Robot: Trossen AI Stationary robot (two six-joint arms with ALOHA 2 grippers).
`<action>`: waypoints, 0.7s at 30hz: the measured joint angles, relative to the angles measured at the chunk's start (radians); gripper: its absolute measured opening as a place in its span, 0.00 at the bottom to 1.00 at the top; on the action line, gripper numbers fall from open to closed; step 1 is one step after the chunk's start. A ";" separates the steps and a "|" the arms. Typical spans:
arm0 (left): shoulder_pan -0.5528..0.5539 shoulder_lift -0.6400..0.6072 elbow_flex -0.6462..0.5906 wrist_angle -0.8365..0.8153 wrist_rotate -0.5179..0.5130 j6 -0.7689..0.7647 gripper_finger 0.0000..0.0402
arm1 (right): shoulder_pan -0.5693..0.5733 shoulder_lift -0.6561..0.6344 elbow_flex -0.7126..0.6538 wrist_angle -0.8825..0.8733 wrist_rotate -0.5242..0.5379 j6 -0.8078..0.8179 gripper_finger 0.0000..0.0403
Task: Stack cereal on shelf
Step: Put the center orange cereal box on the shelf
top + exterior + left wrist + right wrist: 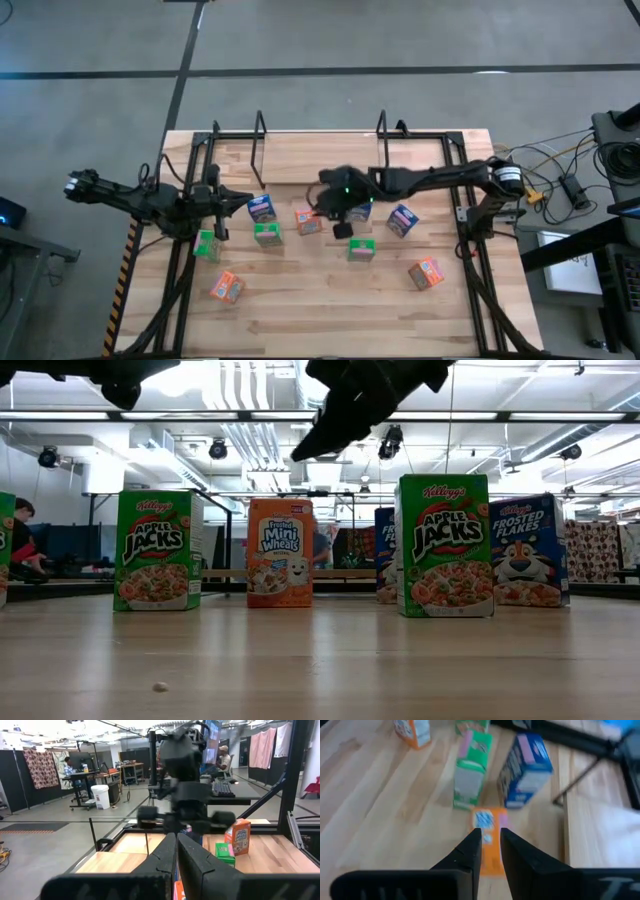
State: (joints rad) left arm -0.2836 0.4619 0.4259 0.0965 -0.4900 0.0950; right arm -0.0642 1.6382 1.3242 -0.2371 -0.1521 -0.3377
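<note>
From above, my right gripper (318, 212) hangs over the orange box (307, 221), mid-table, well short of the shelf (320, 135); the left gripper (222, 200) waits closed. Through the right wrist, the fingers (475, 847) stand narrowly apart, probably not gripping. Descending so narrow could topple the box.

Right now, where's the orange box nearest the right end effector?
High view: table middle, the orange box stands just left of the right end effector, with a green box on its other side.
</note>
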 joint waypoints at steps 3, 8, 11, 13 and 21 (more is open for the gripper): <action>0.000 0.002 0.000 -0.001 0.000 -0.010 0.00 | 0.033 0.000 -0.073 0.141 0.006 -0.015 0.12; 0.000 0.002 0.000 0.000 0.000 -0.026 0.00 | 0.063 0.000 -0.188 0.361 0.006 -0.013 0.11; 0.000 0.003 0.000 -0.001 0.001 -0.026 0.00 | 0.074 0.000 -0.245 0.452 0.006 -0.013 0.11; 0.000 0.003 0.000 -0.001 0.001 -0.026 0.00 | 0.081 0.000 -0.276 0.505 0.007 -0.011 0.11; 0.000 0.003 0.000 0.015 0.001 -0.010 0.00 | 0.081 0.000 -0.313 0.585 0.058 0.029 0.11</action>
State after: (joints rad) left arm -0.2836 0.4652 0.4259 0.1120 -0.4892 0.0849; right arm 0.0164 1.6382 1.0114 0.3474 -0.0943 -0.3088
